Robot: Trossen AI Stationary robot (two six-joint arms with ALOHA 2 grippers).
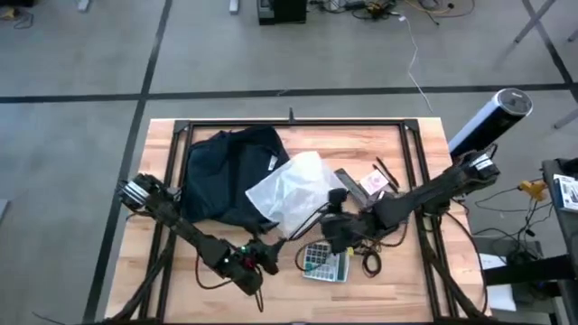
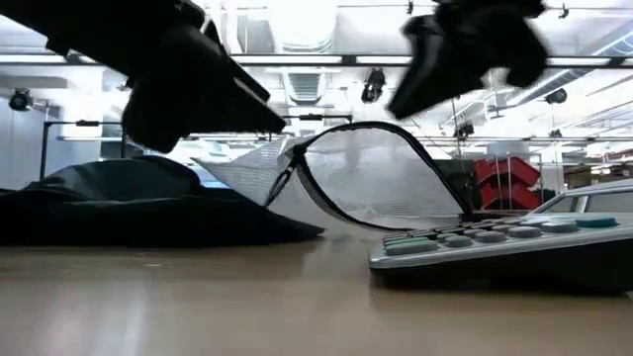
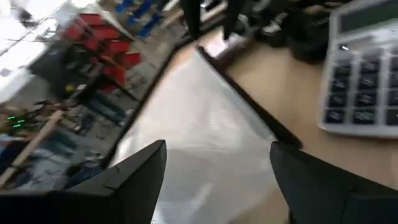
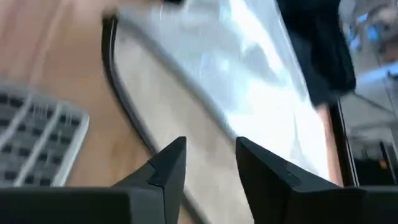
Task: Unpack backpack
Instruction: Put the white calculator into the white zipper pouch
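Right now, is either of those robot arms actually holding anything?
No. The left pincer and the right pincer both stand open over the silvery mesh pouch, with nothing between their fingers. The backpack lies untouched.

The backpack point(image 1: 226, 171) is matt dark navy cloth, soft and creased. The pouch point(image 1: 293, 190) is translucent silvery mesh with a black edge binding. The calculator point(image 1: 323, 262) has a grey plastic body with smooth keys. The worktop point(image 1: 397, 284) is light wood with a smooth, slightly glossy finish.
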